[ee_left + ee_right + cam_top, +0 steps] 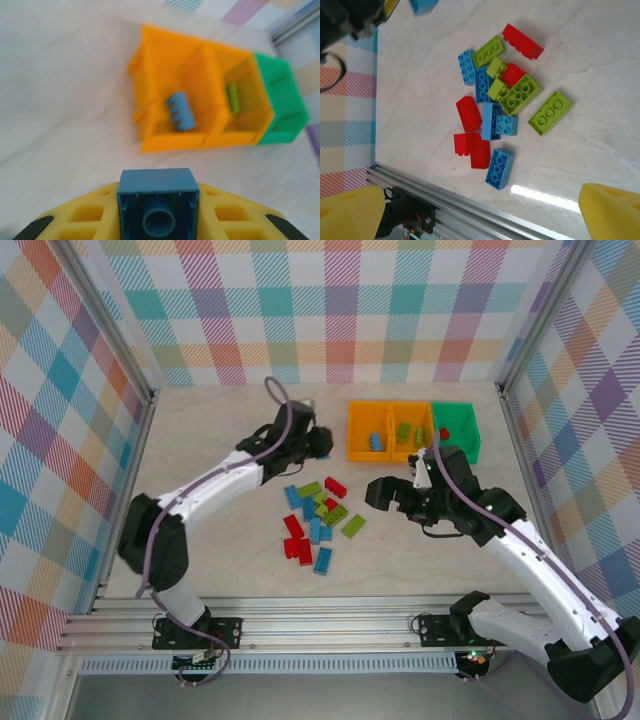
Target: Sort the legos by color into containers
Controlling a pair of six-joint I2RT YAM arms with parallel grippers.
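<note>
My left gripper [157, 216] is shut on a blue lego [157, 202], its hollow underside facing the camera. In the top view this gripper [318, 443] hangs just left of the three containers. The left orange bin [150, 65] holds a blue brick [180, 111], the middle orange bin [250, 75] two lime ones [232, 97], and the green bin [458, 418] a red one [443, 433]. Several loose legos [318, 518] in blue, red and lime lie mid-table. My right gripper [385, 492] is open above the table right of that pile [505, 100], nothing between its fingers [350, 212].
An aluminium rail [300, 615] runs along the table's near edge, close under the right gripper's view of the rail [470, 212]. Checked walls [340, 310] close in the back and both sides. Bare table [210, 440] lies left of the left arm.
</note>
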